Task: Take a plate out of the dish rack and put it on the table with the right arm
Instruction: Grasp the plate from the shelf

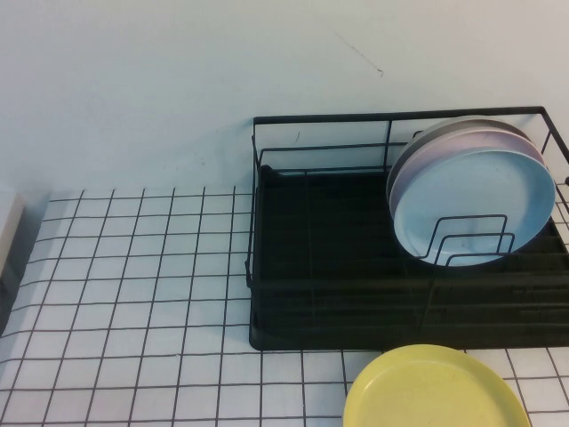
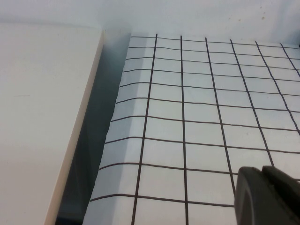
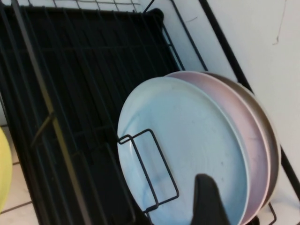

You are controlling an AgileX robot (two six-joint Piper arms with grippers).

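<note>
Light blue plate point(image 1: 476, 203) stands on edge at the far right of the dish rack point(image 1: 320, 258), front of the stack, leaning back on the pale pink plate point(image 3: 243, 126); wire dividers point(image 1: 471, 240) cross its lower face. Right hand point(image 3: 208, 201) is still moving, short of the plate; one dark finger shows, so its spread I cannot tell. Left hand point(image 2: 267, 197) parked over the gridded surface point(image 2: 197, 117), well away from the rack; spread unclear too. Yellow plate point(image 1: 436, 391) lies flat on the surface in front of the rack. Plate likely light, stiff, smooth and a bit slippery; pinch the raised rim, lift clear of the wires.
</note>
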